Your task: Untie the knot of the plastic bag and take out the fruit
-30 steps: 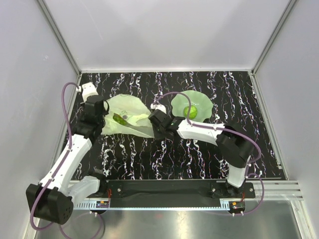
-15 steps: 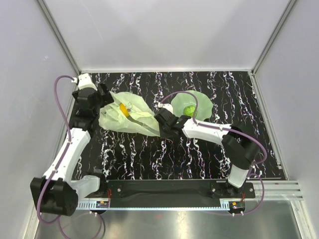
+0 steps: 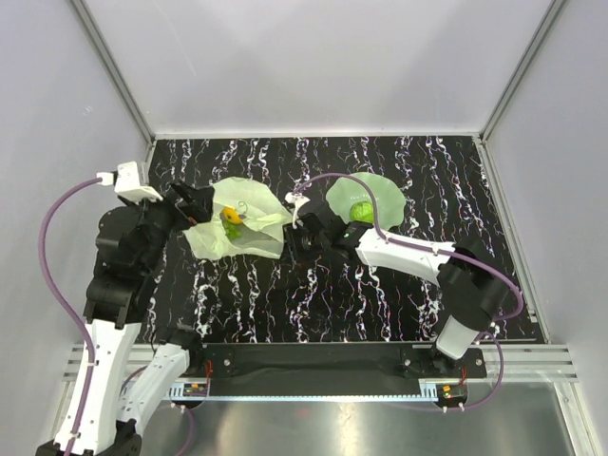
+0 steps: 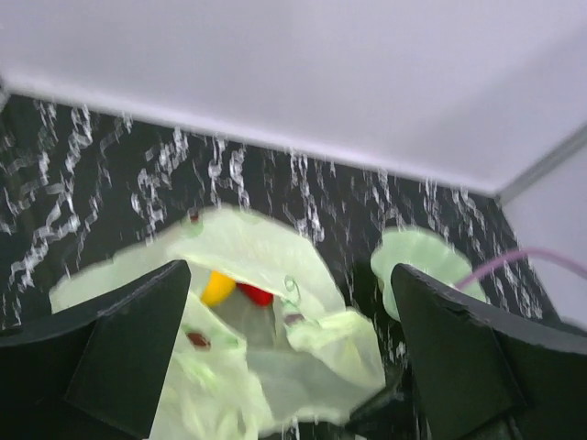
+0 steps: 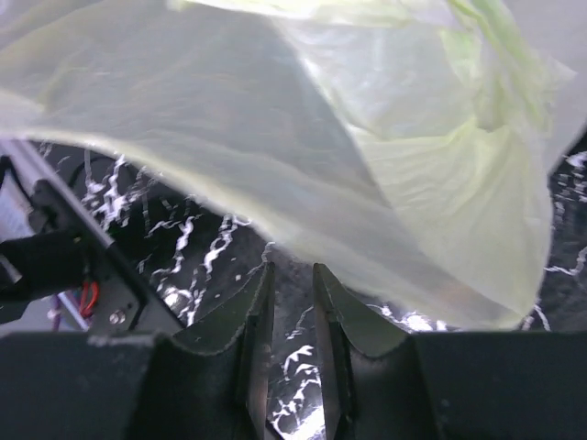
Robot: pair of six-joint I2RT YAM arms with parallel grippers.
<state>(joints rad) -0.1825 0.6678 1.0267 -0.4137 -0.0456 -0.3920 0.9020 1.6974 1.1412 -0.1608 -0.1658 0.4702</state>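
Pale green plastic bag half-hides yellow fruit; left gripper gapes empty; right gripper narrow, hold unclear.

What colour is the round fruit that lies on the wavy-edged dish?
The fruit is bright green; the top external view shows it best.

Both arms are built of white shells and black joint housings. The left arm carries a white camera block at its wrist, and a purple cable runs beside it in a wide loop. The right arm has a like purple cable arching over its forearm, with another loop by its bulky black elbow. The left gripper has two broad, black, wedge-shaped fingers with flat matte faces. The right gripper also has black fingers, thin and tapering to curved tips.
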